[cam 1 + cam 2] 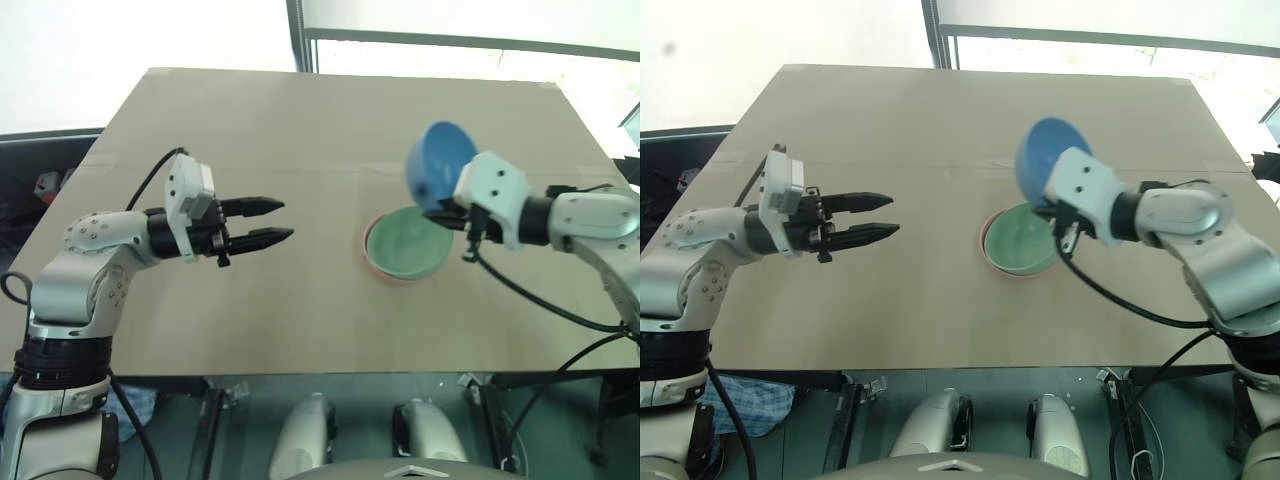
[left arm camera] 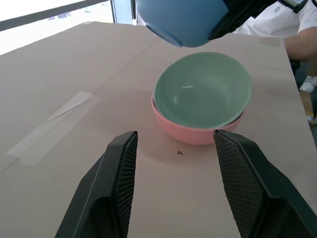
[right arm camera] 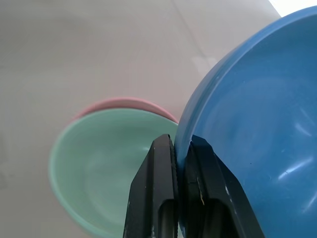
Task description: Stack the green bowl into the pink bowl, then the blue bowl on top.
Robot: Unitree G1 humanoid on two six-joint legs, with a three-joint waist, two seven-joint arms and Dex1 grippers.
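A bright sky-blue bowl (image 1: 438, 164), plain and glossy, above a pale mint-green bowl (image 1: 407, 243) nested in a salmon-pink bowl (image 2: 195, 133) on a matte tan desk (image 1: 300, 130). Each tool (image 1: 258, 222) has black fingers with cross-hatched pads (image 2: 126, 171); the right tool (image 3: 182, 153) is black too, on white and silver-grey arms.

This looks like a robot test lab: a plain tan cardboard-covered bench (image 1: 300, 150) with clear tape strips (image 2: 54, 126) ahead of the jaws, bright windows (image 1: 450, 25) beyond, and a seated person's white sleeve (image 2: 277, 25) at the bench's far edge.
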